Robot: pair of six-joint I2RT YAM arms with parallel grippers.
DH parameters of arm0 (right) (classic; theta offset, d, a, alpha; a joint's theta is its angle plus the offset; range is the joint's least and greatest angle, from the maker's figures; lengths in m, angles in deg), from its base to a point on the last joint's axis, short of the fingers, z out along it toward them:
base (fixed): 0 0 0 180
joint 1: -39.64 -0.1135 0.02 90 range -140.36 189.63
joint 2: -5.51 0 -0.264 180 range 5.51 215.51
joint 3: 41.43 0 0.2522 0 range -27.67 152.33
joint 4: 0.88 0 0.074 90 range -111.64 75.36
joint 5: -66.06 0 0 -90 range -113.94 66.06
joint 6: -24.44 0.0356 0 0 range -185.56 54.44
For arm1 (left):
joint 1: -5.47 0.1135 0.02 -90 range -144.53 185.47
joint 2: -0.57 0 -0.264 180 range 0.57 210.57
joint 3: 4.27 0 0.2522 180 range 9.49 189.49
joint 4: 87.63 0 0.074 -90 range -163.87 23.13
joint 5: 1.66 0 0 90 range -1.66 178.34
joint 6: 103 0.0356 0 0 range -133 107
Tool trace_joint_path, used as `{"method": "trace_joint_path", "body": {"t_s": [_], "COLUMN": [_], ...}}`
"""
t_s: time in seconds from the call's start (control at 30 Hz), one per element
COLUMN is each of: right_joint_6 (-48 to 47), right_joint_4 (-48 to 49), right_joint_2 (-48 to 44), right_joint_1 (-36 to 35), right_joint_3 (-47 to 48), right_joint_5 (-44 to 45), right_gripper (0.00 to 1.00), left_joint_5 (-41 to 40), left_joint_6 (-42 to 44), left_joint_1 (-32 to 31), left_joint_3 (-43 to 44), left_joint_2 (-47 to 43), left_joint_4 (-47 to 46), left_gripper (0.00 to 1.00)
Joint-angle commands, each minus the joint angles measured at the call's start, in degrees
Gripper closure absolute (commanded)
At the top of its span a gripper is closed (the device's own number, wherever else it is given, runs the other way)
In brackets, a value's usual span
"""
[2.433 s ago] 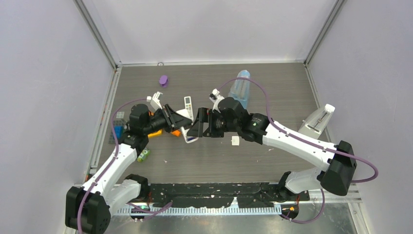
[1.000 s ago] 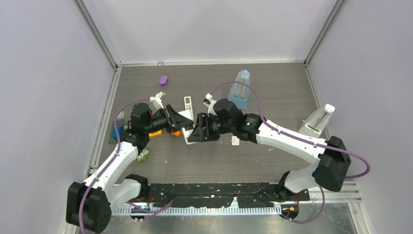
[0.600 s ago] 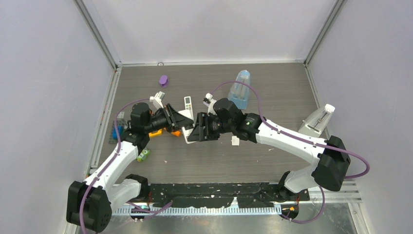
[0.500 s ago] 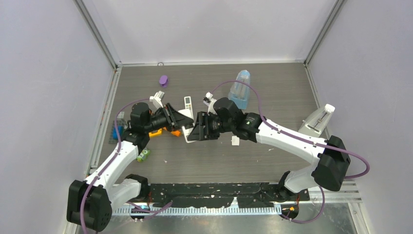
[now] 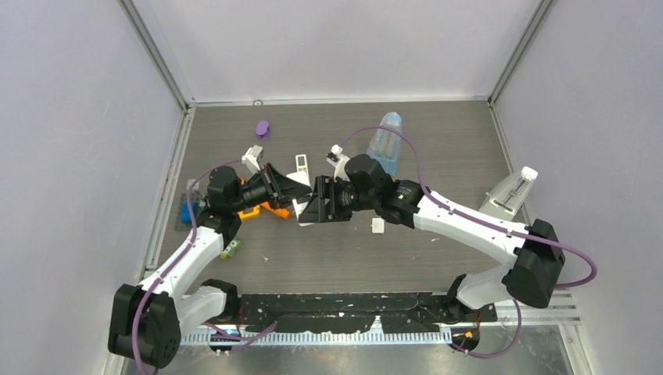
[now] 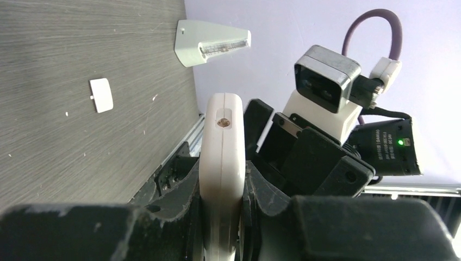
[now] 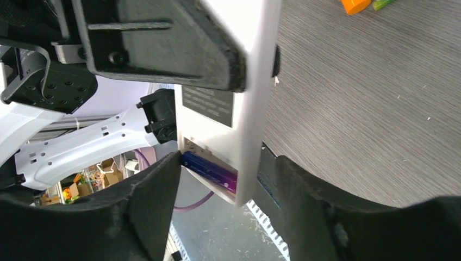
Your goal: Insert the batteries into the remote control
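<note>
My left gripper (image 6: 222, 198) is shut on the white remote control (image 6: 222, 141) and holds it on edge above the table. In the top view the left gripper (image 5: 291, 190) meets my right gripper (image 5: 314, 205) at mid-table. The right gripper (image 7: 224, 166) stands open astride the remote's (image 7: 247, 103) open end. A purple battery (image 7: 211, 170) lies in that open compartment, with the left finger against its end. The right finger stands a little apart from the remote. A green battery (image 5: 231, 250) lies on the table beside the left arm.
A small white cover (image 5: 378, 225) lies right of the grippers. A second white remote (image 5: 302, 164), a water bottle (image 5: 385, 139) and a purple cap (image 5: 263, 129) sit farther back. Orange pieces (image 5: 270, 208) lie under the left gripper, a grey wedge-shaped stand (image 5: 508, 194) at the right edge.
Both grippers and the remote have barely moved. The left grip on the remote is unchanged.
</note>
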Motion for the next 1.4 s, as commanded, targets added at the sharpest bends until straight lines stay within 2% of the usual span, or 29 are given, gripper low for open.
{"method": "trace_joint_path", "body": {"t_s": [0.0, 0.03, 0.17, 0.43, 0.7, 0.77, 0.93, 1.27, 1.37], "right_joint_6": [-0.3, 0.1, 1.3, 5.3, 6.7, 7.0, 9.7, 13.1, 13.6], "right_joint_4": [2.4, 3.1, 6.3, 14.0, 15.7, 15.7, 20.1, 24.4, 24.4], "right_joint_2": [-1.9, -3.0, -5.5, -7.7, -8.4, -8.4, -8.1, -7.8, -7.3], "right_joint_1": [-0.5, -0.5, 0.1, 0.6, 0.8, 1.0, 2.0, 3.0, 3.3], "right_joint_3": [-2.2, -2.5, -3.5, -7.3, -9.2, -9.7, -11.4, -13.3, -13.5], "right_joint_5": [2.2, 2.0, 0.0, -3.9, -4.5, -4.2, -5.0, -6.4, -6.8], "right_gripper": [0.19, 0.13, 0.06, 0.04, 0.05, 0.07, 0.28, 0.37, 0.47], "left_joint_5": [3.1, 3.0, 2.3, 2.0, 2.0, 2.0, 2.0, 2.0, 2.0], "left_joint_6": [-5.6, -5.0, -2.9, -2.0, -2.0, -2.0, -1.9, -1.6, -1.6], "left_joint_1": [-0.8, -0.8, -0.9, -0.8, -0.8, -0.9, -0.9, -0.8, -0.9], "left_joint_3": [2.4, 2.5, 2.7, 2.9, 2.8, 2.8, 2.7, 2.4, 2.5], "left_joint_2": [-2.5, -2.5, -2.9, -3.4, -3.8, -3.8, -4.0, -4.0, -4.0], "left_joint_4": [-7.5, -7.0, -5.8, -5.3, -5.2, -5.2, -5.3, -5.4, -5.5], "left_gripper": [1.00, 1.00, 1.00, 1.00, 1.00, 1.00, 1.00, 1.00, 1.00]}}
